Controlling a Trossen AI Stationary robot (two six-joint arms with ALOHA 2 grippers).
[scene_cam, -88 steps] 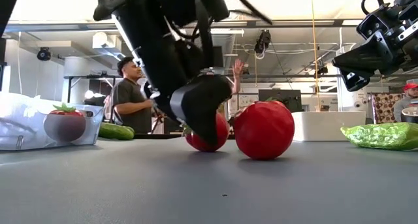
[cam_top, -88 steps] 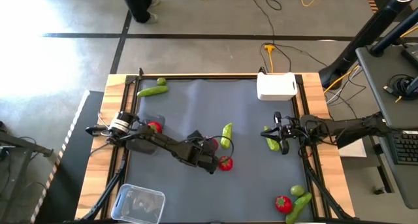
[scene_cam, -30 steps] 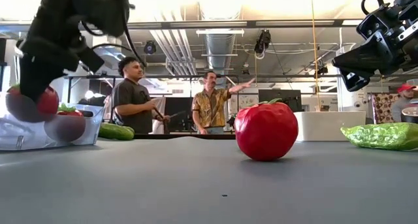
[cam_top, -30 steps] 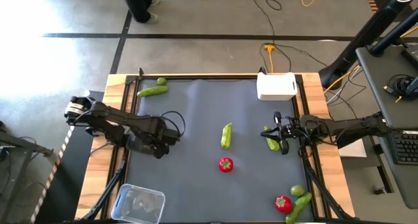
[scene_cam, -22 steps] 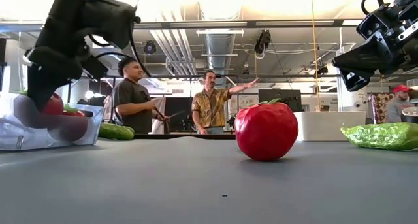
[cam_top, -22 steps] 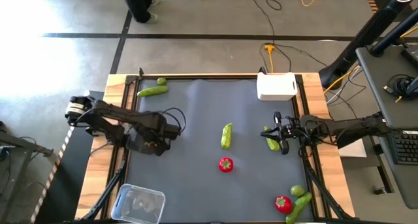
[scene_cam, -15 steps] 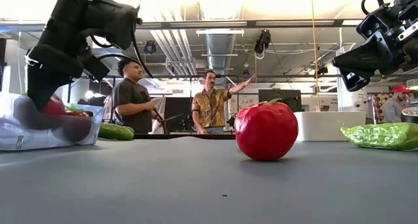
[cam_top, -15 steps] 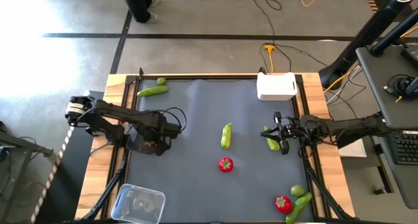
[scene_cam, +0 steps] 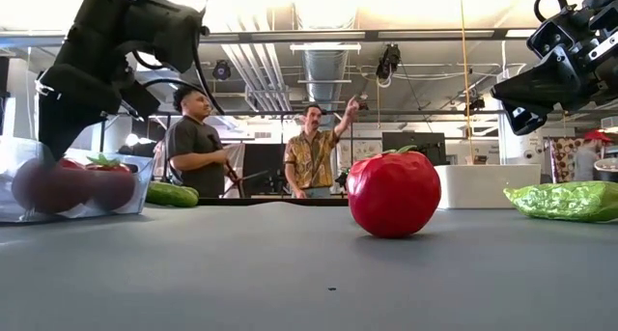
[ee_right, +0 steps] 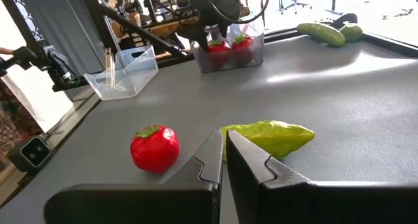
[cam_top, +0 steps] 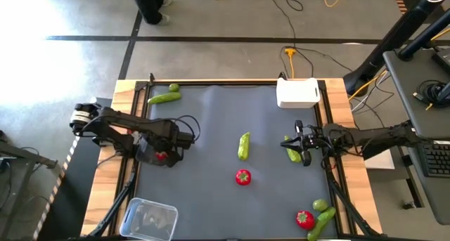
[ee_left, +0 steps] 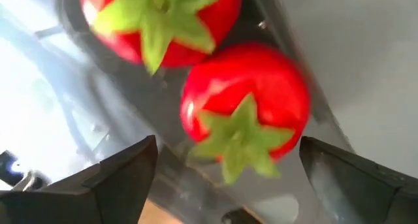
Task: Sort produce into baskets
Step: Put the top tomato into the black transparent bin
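Note:
My left gripper (cam_top: 164, 151) hangs open over the small tray (cam_top: 148, 155) at the table's left. Two red tomatoes with green tops (ee_left: 245, 113) (ee_left: 160, 18) lie in the tray below its spread fingers. In the low view, the gripper (scene_cam: 53, 138) stands just above them (scene_cam: 53, 184). My right gripper (cam_top: 303, 148) is shut and empty, above the mat at the right. A green cucumber-like piece (ee_right: 268, 138) lies beside it. Another tomato (cam_top: 242, 176) and a cucumber (cam_top: 243, 145) lie mid-table.
A white box (cam_top: 298, 93) stands at the far right and a clear tub (cam_top: 149, 218) at the near left. A cucumber (cam_top: 164, 98) and a lime ball (cam_top: 174, 88) lie far left. A tomato (cam_top: 304, 218), a lime ball (cam_top: 320, 206) and a cucumber (cam_top: 325, 218) lie near right. People stand beyond the table.
My left gripper has moved over the tray with a tomato and let it go. The tomato now lies in the tray beside the other one.

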